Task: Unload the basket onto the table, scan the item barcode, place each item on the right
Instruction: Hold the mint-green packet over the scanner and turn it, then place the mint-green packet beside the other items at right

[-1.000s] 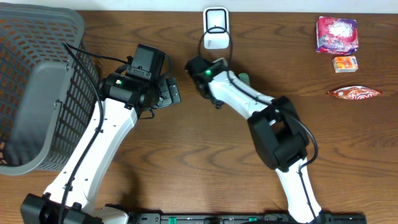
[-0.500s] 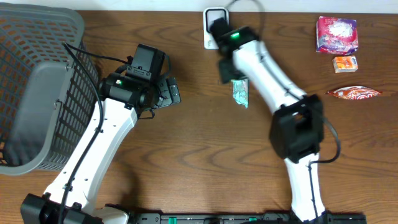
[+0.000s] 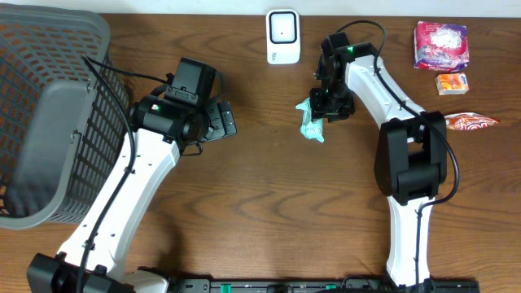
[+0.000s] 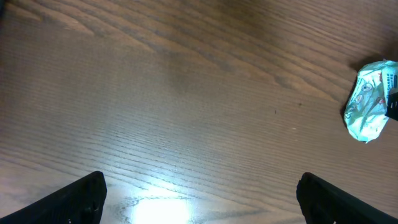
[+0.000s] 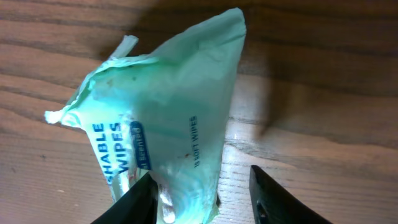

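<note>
The item is a mint-green wipes packet (image 3: pixel 309 124) lying on the wooden table below and right of the white scanner (image 3: pixel 282 36). My right gripper (image 3: pixel 319 112) reaches down over it. In the right wrist view the packet (image 5: pixel 174 118) fills the left part of the space between the fingers of the right gripper (image 5: pixel 201 182). The left finger touches it and the right finger (image 5: pixel 273 199) stands a gap away, so the jaws are open around it. No barcode shows. My left gripper (image 3: pixel 221 120) hovers wide open over bare table (image 4: pixel 199 186), with the packet (image 4: pixel 368 102) far to its right.
A grey mesh basket (image 3: pixel 49 122) fills the left edge. At the far right lie a pink-red packet (image 3: pixel 440 45), a small orange box (image 3: pixel 452 83) and an orange-red wrapper (image 3: pixel 462 122).
The right arm swung from just below the scanner across to the right and came down over the wipes packet, its jaws narrowing. The left arm has not moved.
</note>
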Robot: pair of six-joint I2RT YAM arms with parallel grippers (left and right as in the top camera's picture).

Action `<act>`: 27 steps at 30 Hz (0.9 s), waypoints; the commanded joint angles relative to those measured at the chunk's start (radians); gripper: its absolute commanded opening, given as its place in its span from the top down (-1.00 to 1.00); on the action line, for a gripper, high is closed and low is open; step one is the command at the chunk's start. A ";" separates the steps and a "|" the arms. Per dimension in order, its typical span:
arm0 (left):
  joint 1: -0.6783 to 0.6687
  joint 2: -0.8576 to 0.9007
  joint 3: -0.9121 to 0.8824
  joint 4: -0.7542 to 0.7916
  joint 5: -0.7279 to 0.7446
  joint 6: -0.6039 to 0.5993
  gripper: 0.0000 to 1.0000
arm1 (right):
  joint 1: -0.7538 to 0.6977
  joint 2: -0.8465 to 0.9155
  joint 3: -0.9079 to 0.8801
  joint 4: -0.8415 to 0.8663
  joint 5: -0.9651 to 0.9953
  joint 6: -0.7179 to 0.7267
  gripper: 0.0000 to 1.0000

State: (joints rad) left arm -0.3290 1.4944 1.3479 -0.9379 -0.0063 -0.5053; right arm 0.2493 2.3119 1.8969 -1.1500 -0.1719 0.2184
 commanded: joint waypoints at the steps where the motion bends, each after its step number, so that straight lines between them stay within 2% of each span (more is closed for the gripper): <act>1: 0.003 0.004 -0.003 -0.003 -0.010 -0.013 -0.96 | 0.000 -0.023 0.061 -0.047 -0.021 -0.003 0.05; 4: 0.003 0.004 -0.003 -0.003 -0.010 -0.013 -0.96 | 0.003 -0.030 0.114 -0.095 -0.021 -0.003 -0.10; 5: 0.003 0.004 -0.003 -0.003 -0.010 -0.013 -0.95 | 0.011 -0.030 0.120 -0.099 -0.021 -0.003 -0.22; 12: 0.003 0.004 -0.003 -0.003 -0.010 -0.013 -0.95 | 0.044 -0.027 0.031 -0.035 -0.006 -0.010 -0.23; 15: 0.003 0.004 -0.003 -0.003 -0.010 -0.013 -0.96 | 0.050 -0.027 -0.044 0.035 0.060 0.021 -0.18; 18: 0.003 0.004 -0.003 -0.003 -0.010 -0.013 -0.95 | 0.050 -0.027 -0.102 0.098 0.092 0.032 0.07; 19: 0.003 0.004 -0.003 -0.003 -0.010 -0.013 -0.96 | 0.050 -0.027 -0.105 0.103 0.092 0.035 0.22; 20: 0.003 0.004 -0.003 -0.003 -0.010 -0.013 -0.95 | 0.050 -0.027 -0.105 0.109 0.091 0.036 0.48; 21: 0.003 0.004 -0.003 -0.003 -0.010 -0.013 -0.96 | 0.050 -0.027 -0.104 0.111 0.091 0.036 0.58; 22: 0.003 0.004 -0.003 -0.003 -0.010 -0.013 -0.96 | 0.050 -0.029 -0.091 0.108 0.090 0.040 0.84; 23: 0.003 0.004 -0.003 -0.003 -0.010 -0.013 -0.95 | 0.051 -0.029 -0.067 0.095 0.087 0.039 0.97; 26: 0.003 0.004 -0.003 -0.003 -0.010 -0.013 -0.95 | 0.060 -0.029 0.035 0.080 0.088 0.039 0.98; 27: 0.003 0.004 -0.003 -0.003 -0.010 -0.013 -0.96 | 0.070 -0.029 0.116 0.125 0.088 0.039 0.98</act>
State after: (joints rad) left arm -0.3290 1.4944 1.3479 -0.9379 -0.0063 -0.5053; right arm 0.2993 2.2955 1.8847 -1.0721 -0.0956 0.2523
